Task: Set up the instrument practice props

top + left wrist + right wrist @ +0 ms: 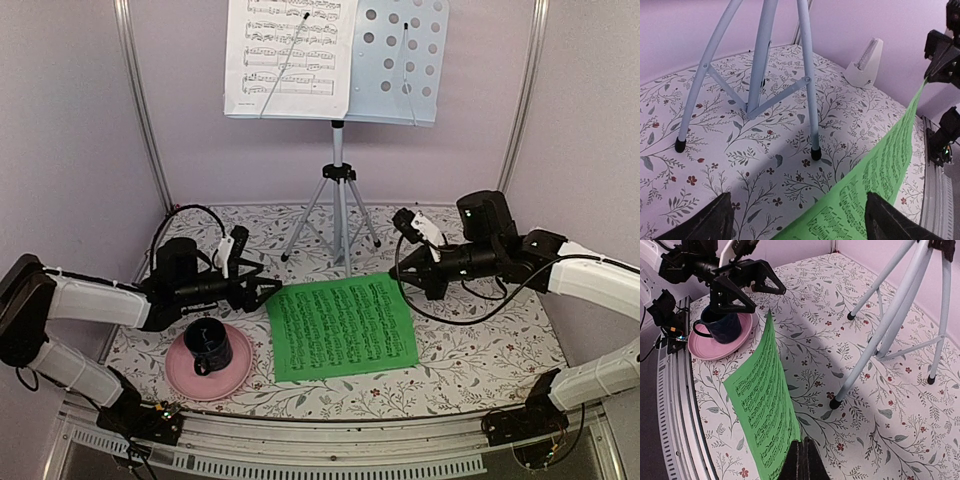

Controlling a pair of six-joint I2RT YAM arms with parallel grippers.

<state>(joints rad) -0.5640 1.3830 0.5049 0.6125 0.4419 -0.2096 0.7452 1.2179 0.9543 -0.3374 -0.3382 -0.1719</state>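
Observation:
The pale-blue perforated music stand [400,60] stands at the back on its silver tripod [338,200], and the white sheet of music [290,50] rests on its left half. The green sheet of music [345,325] is in the middle of the table. My right gripper [403,273] is shut on its far right corner and holds that edge raised [762,400]. My left gripper [272,291] is open at the sheet's far left corner, its jaws wide apart over the corner [880,175]. The white pyramid metronome [865,65] stands by the back right wall; in the top view my right arm hides it.
A dark mug [208,345] sits on a pink plate [232,380] at the front left, just below my left arm. The tripod legs [890,325] spread over the back middle of the flowered table. Purple walls close in the back and both sides.

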